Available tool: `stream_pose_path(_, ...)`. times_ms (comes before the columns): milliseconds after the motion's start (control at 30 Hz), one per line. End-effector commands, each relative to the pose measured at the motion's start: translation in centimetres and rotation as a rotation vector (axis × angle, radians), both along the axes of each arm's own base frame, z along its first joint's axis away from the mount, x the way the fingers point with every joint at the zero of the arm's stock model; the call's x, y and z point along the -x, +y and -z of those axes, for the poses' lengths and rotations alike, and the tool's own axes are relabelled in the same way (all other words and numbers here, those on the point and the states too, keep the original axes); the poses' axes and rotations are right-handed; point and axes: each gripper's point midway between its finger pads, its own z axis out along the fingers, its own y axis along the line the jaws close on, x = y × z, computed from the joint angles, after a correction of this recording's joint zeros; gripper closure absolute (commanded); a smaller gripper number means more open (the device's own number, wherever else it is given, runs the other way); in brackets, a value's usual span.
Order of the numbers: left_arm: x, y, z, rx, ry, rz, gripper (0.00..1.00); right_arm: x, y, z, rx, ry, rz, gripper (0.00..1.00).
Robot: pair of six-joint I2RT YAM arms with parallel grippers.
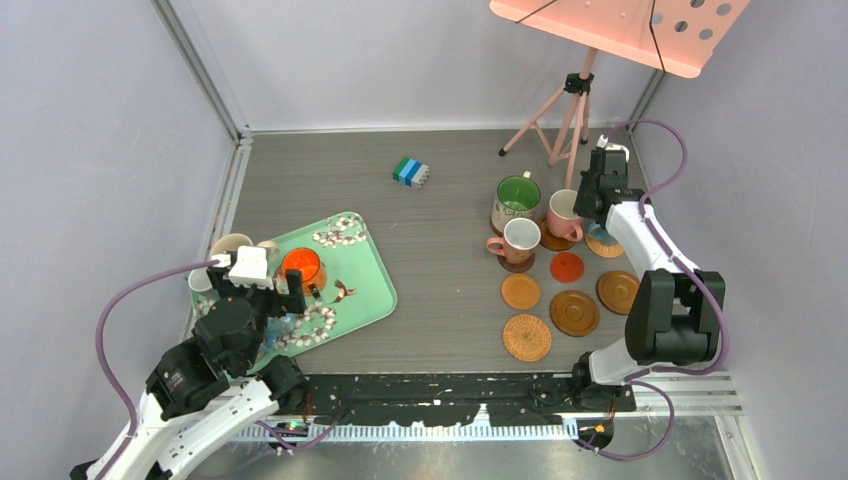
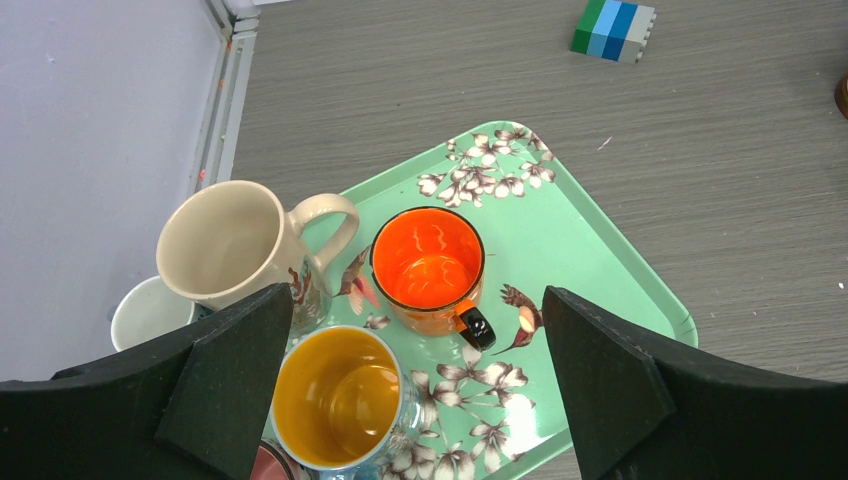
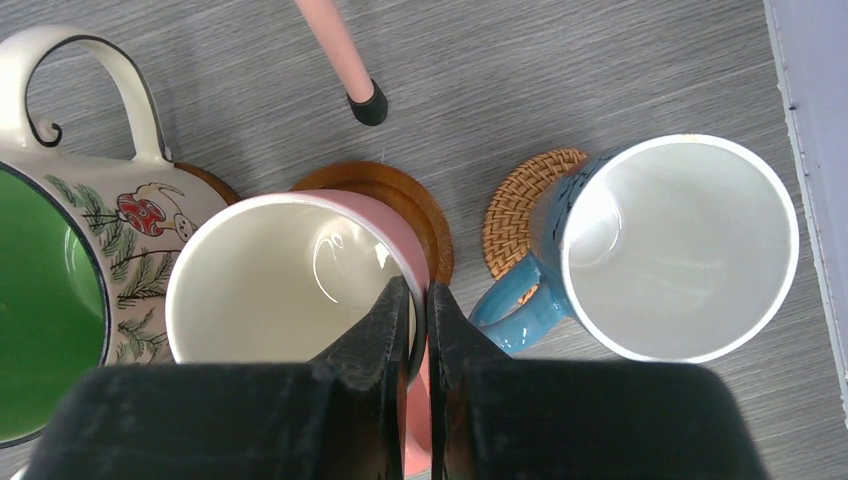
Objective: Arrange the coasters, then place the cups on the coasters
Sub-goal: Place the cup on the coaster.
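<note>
My right gripper (image 3: 418,290) (image 1: 588,210) is shut on the rim of the pink cup (image 3: 290,280), which stands on a dark wood coaster (image 3: 400,195). Beside it a light blue cup (image 3: 680,245) sits partly on a wicker coaster (image 3: 520,200). The green-inside cup (image 1: 517,200) stands to the left. Several bare coasters (image 1: 574,312) lie nearer the arms. My left gripper (image 2: 416,292) (image 1: 290,296) hangs open above the tray. Below it are the orange-inside cup (image 2: 428,265), the yellow-inside cup (image 2: 335,395) and the cream cup (image 2: 225,240).
The mint-green floral tray (image 2: 590,250) lies at the left. A white cup (image 2: 150,310) stands off its left edge near the wall. A blue-green toy block (image 1: 411,172) sits mid-table. A pink stand's legs (image 1: 570,120) stand behind the right cups.
</note>
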Motion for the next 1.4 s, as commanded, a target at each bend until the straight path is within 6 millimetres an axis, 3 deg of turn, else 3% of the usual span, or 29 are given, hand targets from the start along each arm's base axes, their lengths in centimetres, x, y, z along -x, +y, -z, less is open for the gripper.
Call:
stream_pose_path(0,-0.2,0.1,-0.9,0.018,-0.031,-0.011,0.01,-2.4,0.2,-2.6,-0.029,-0.135,0.011,0.95)
stream_pose_path(533,-0.2,0.2,-0.9,0.017,-0.029,-0.014,0.01,-2.5,0.1,-1.3,-0.033,-0.095,0.013,0.93)
stream_pose_path(833,-0.1,0.2,-0.9,0.02,-0.031,-0.014,0.01,-2.6,0.0,-1.0,-0.03,-0.084,0.01,0.8)
stream_pose_path(1133,-0.1,0.2,-0.9,0.02,-0.031,-0.013,0.01,-2.9,0.1,-2.9,-0.028,-0.101,0.0,0.7)
stream_pose_path(1367,-0.2,0.1,-0.9,0.018,-0.029,-0.012,0.01,-2.5,0.5,-6.0,-0.047,-0.158,-0.007,0.67)
